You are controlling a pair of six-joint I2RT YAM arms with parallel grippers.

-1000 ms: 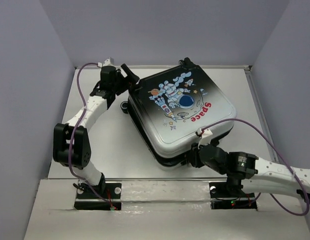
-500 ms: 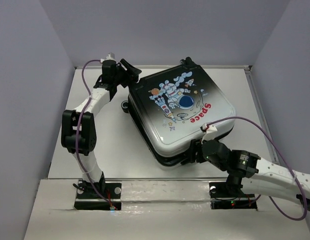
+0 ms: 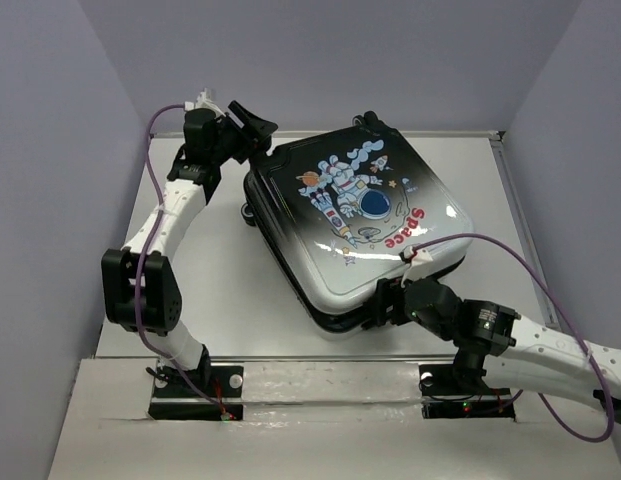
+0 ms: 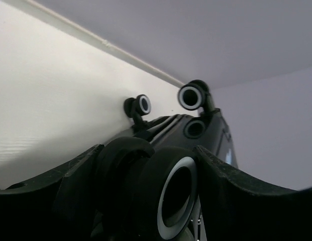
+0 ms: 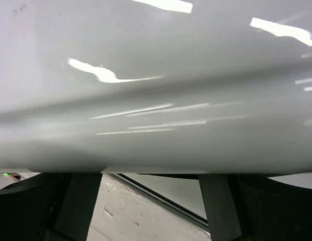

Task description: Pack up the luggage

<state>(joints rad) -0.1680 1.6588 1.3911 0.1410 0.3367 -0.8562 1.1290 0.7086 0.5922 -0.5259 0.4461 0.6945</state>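
Left wrist shows left gripper [image 4: 148, 153] clamped around a luggage [image 3: 335, 250] wheel [image 4: 172, 198]; right gripper [image 5: 150, 183], open beneath the glossy shell edge, may slip off.

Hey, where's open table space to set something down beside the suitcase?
Bare table lies between the left arm and the luggage, and along the right wall. Crowded: the far-left corner at the left gripper, and the near edge at the right gripper.
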